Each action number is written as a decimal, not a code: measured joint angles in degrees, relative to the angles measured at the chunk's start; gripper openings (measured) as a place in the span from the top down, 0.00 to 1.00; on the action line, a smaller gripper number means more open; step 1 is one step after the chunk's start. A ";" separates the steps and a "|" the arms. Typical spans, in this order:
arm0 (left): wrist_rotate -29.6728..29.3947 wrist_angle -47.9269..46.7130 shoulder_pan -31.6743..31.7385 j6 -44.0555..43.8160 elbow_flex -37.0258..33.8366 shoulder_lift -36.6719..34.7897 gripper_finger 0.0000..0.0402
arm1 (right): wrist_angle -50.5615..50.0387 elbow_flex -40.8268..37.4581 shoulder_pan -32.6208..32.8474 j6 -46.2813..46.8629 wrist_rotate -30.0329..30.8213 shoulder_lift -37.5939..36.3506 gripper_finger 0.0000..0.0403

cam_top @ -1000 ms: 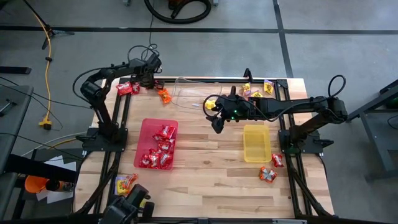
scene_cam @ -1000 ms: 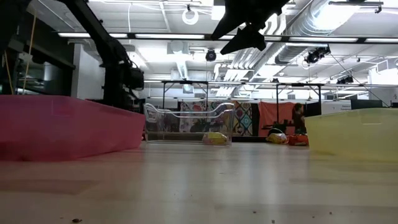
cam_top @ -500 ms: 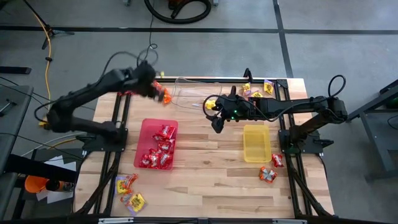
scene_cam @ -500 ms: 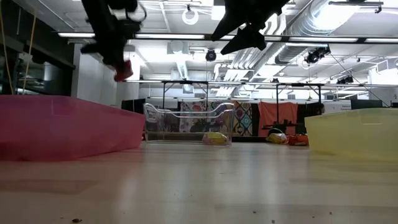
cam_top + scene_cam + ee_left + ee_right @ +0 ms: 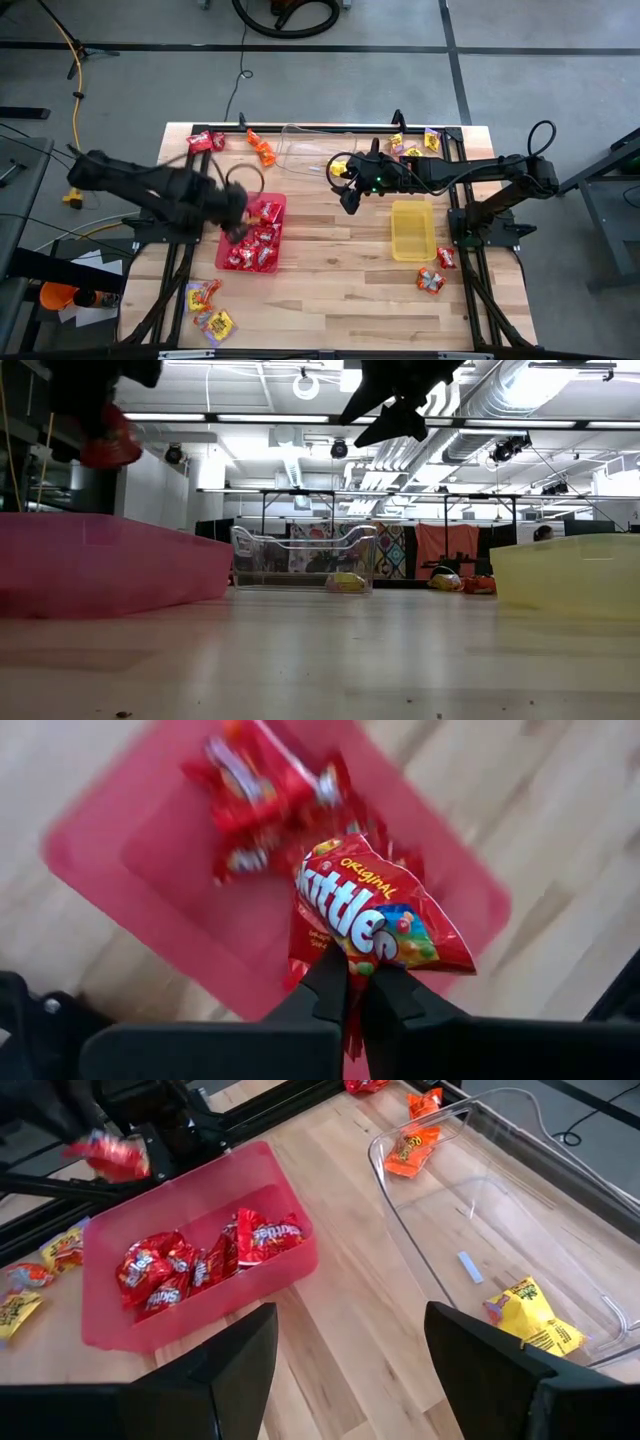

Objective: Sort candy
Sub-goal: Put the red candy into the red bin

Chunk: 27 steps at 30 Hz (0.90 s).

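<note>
My left hand (image 5: 355,982) is pinched shut on one corner of a red candy packet (image 5: 375,913), which hangs from my fingers above the red tray (image 5: 225,228). A second ago this hand was at the far left corner of the table (image 5: 330,300), down among the loose packets there; since then it has lifted the packet and swung it toward the near side, so it now hovers over the tray's left edge. That tray already holds a heap of red packets (image 5: 205,1258), so I judge the carry nearly done and the release the next thing, once I am squarely over the middle. Farther out, a few red and orange packets (image 5: 262,153) are left at the far left corner, and more lie near the front left. My right hand (image 5: 347,200) has not moved: it waits, fingers wide apart and empty, between the clear tray (image 5: 305,150) and the yellow tray (image 5: 412,230).
</note>
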 joint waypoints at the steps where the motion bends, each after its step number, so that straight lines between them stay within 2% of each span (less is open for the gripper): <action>1: -0.02 0.38 -1.62 -0.58 -0.89 0.18 1.00 | 0.00 0.00 0.00 0.00 -0.02 0.00 0.39; 5: -1.07 2.13 -4.74 -2.25 -4.88 0.18 0.98 | 0.00 0.00 0.00 0.00 -0.30 0.00 0.39; 10: -2.07 3.65 -3.77 -2.96 -7.02 0.24 0.94 | 0.20 0.00 0.00 0.14 -0.60 0.00 0.39; 17: -0.66 3.78 -1.38 1.02 -7.00 0.17 0.80 | 0.20 0.00 0.00 1.18 -2.79 0.00 0.39; 22: 0.73 3.79 0.25 4.83 -7.00 0.13 0.66 | -1.24 0.01 0.00 1.99 -10.44 -1.92 0.39; 27: 1.32 9.19 3.18 12.37 -6.98 -0.33 0.55 | -12.47 0.11 1.11 9.28 -27.12 -6.47 0.39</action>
